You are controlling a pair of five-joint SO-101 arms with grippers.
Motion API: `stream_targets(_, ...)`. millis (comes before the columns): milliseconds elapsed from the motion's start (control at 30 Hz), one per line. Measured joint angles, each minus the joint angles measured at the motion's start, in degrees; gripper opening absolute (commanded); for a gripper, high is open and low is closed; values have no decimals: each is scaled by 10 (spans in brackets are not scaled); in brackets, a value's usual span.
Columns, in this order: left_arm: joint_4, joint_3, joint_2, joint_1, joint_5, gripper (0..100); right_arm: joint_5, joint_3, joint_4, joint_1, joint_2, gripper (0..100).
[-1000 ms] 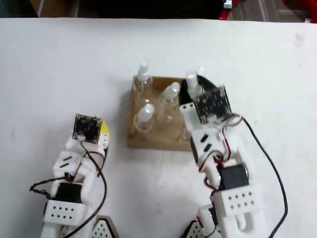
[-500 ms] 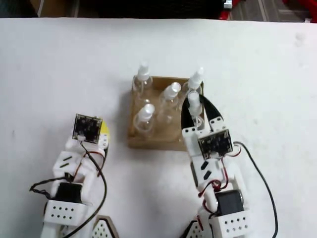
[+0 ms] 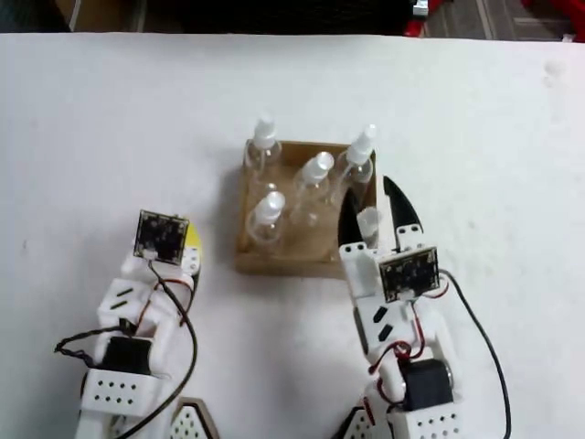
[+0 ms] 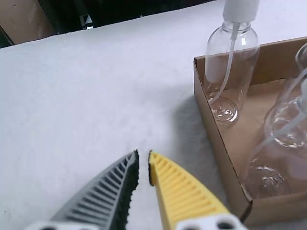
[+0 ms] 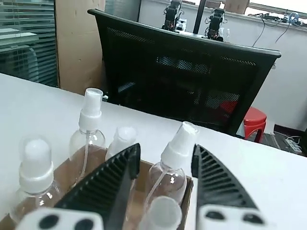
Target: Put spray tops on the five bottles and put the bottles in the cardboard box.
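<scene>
Upright in the near right corner of the brown cardboard box (image 3: 274, 263), 1 clear white-topped spray bottle (image 3: 367, 219) stands between the open jaws of the right gripper (image 3: 368, 194) (left gripper (image 4: 143, 158) closed, farther off).

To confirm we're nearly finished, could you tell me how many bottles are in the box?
5 bottles, all in the box: far-left corner, far-right corner, middle, near-left, and near-right, within the right pincer. None seem hidden.

White arm housings (image 3: 119, 389), red-black cables (image 3: 183, 338); left end effector (image 4: 143, 157) grey-yellow ribbed, right end effector (image 5: 166, 149) black ribbed.
</scene>
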Motion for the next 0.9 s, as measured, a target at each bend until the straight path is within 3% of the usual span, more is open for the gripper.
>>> stream_targets(233,0,0,0,0,0,42,-5,-100,68,28,-4,128)
stream_targets(333,0,0,0,0,0,38,-7,-136,76,79,-4,2)
stream_targets(400,0,0,0,0,0,38,-7,-155,94,98,4,37)
stream_targets(633,6,-33,-57,-40,0,38,-6,-254,237,104,-2,16)
stream_targets(900,179,-146,-190,-46,0,42,-6,-331,398,105,-7,16)
